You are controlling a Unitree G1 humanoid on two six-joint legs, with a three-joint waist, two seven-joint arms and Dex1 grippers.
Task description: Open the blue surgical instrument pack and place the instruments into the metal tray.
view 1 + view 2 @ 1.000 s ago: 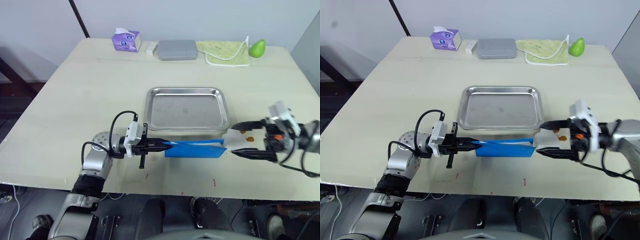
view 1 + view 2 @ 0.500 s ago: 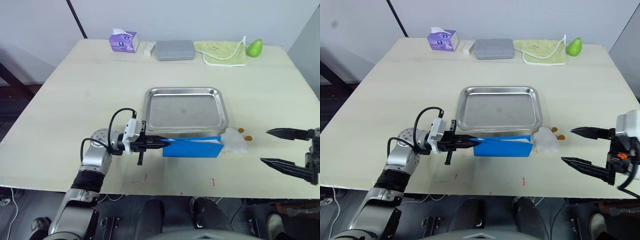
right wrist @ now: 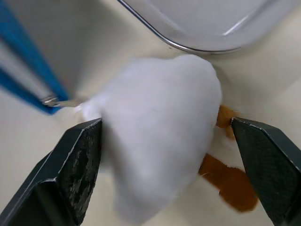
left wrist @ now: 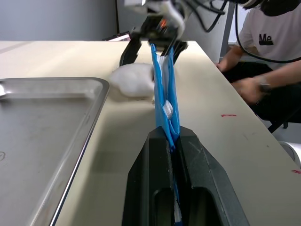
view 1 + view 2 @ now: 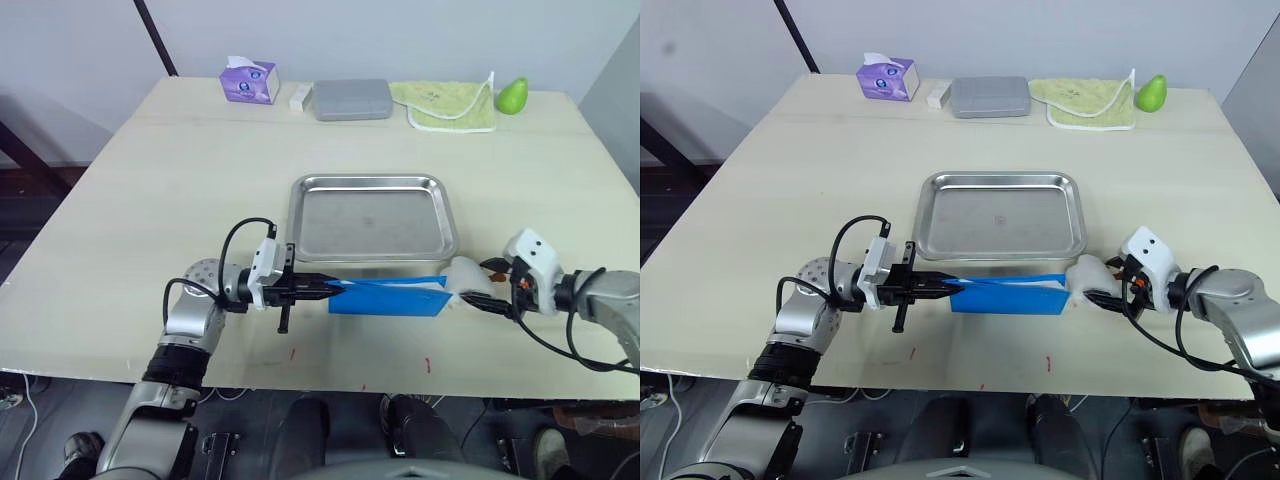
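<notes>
The blue surgical instrument pack (image 5: 390, 297) stands on edge just in front of the metal tray (image 5: 372, 220), which holds nothing. My left gripper (image 5: 325, 290) is shut on the pack's left end (image 4: 162, 80). A thin silvery tip (image 3: 56, 100) pokes from the pack's right end; the rest of the instruments are hidden inside. My right gripper (image 5: 488, 285) is open, its fingers on either side of a white fluffy wad (image 3: 160, 141) lying at the pack's right end. One finger (image 3: 80, 165) touches the wad.
Small orange bits (image 3: 225, 174) lie beside the wad. At the table's far edge sit a purple tissue box (image 5: 250, 80), a grey box (image 5: 352, 99), a yellow-green cloth (image 5: 450, 105) and a green pear (image 5: 513, 96). A person (image 4: 263, 56) sits at the table's near edge.
Half a second ago my right gripper was drawn back to the right, away from the wad; now it is back around the wad. The left gripper and pack have not moved.
</notes>
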